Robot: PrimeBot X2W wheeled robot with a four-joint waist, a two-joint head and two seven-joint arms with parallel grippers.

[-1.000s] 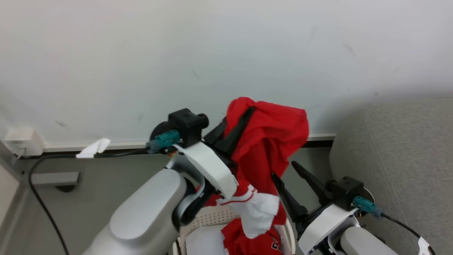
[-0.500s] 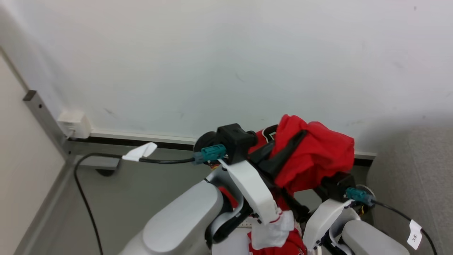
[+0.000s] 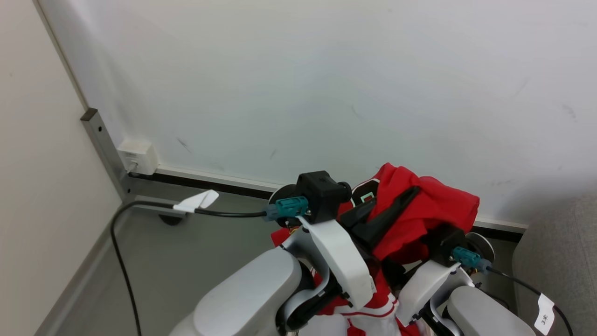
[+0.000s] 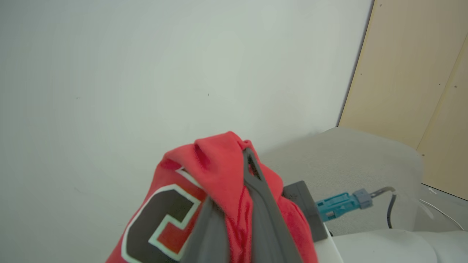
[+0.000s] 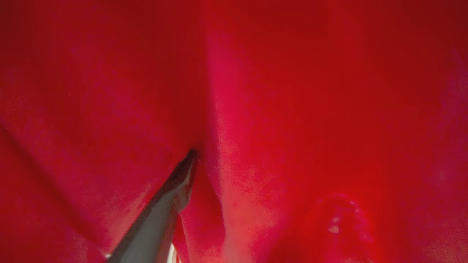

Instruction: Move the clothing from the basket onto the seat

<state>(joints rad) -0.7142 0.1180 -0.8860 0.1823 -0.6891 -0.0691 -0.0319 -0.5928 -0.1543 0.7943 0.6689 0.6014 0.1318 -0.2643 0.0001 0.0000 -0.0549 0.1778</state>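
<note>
The left gripper [image 4: 245, 155] is holding the clothing [image 3: 419, 210] high in front of the wall [image 3: 298, 84]. Its 2 fingers [image 4: 261, 204] are closing narrowly on a bunched fold of the red fabric, and the pinch sits near the tips. The rest of the garment is hanging down between the 2 arms, with a white striped cuff [image 3: 371, 311] trailing lowest. The seat [image 3: 555, 252] is standing to the robot's right, well apart from the held garment.

Hazard 1: the fabric is draping over the right gripper [image 3: 439, 237]. Red cloth is pressing against the right wrist camera, with 1 pale finger [image 5: 161, 219] pushing into it, so I cannot tell whether those fingers are wide or narrow. A swing toward the seat would probably drag the cloth across this gripper, and a snag there could pull the fold out of the pinch.

Hazard 2: a pinch this near the tips is likely giving little margin. A quick swing could let the soft fold slide free short of the seat.

Hazard 3: the trailing cuff is hanging close to the left forearm [image 3: 345, 261] and could catch in its joint.
</note>
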